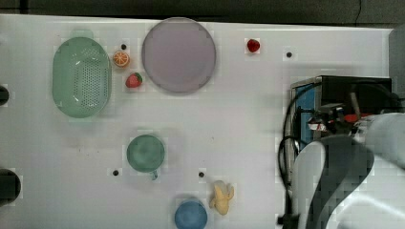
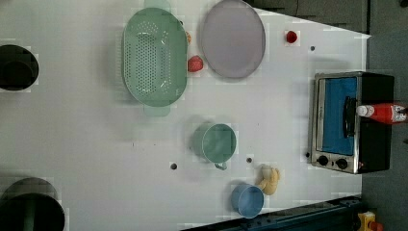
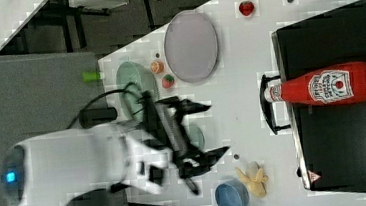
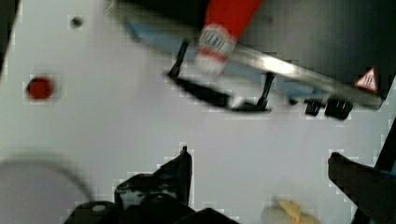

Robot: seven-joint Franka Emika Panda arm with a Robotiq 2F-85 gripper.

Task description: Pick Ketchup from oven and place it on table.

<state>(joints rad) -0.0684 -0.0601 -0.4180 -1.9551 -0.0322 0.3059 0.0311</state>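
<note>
The ketchup (image 3: pixel 327 86) is a red bottle with a white cap. It lies on its side on the flat black top of the oven (image 3: pixel 345 139), with its cap (image 2: pixel 364 110) over the front edge above the shut door's handle (image 4: pixel 215 95). My gripper (image 3: pixel 218 128) hangs open and empty above the white table (image 1: pixel 239 119), in front of the oven door and well short of the bottle. In the wrist view the ketchup (image 4: pixel 229 23) lies ahead of my gripper (image 4: pixel 259 155), beyond its two dark fingers (image 4: pixel 180 172). My arm (image 1: pixel 353 176) covers part of the oven (image 1: pixel 344 90) in the top view.
A pale-purple plate (image 1: pixel 178 55), a green colander (image 1: pixel 82 76), a green cup (image 1: pixel 145 152), a blue cup (image 1: pixel 191 215) and a banana (image 1: pixel 222 196) sit on the table. Two strawberries (image 1: pixel 133 80) (image 1: pixel 253 46) and an orange slice (image 1: pixel 121 59) lie near the plate.
</note>
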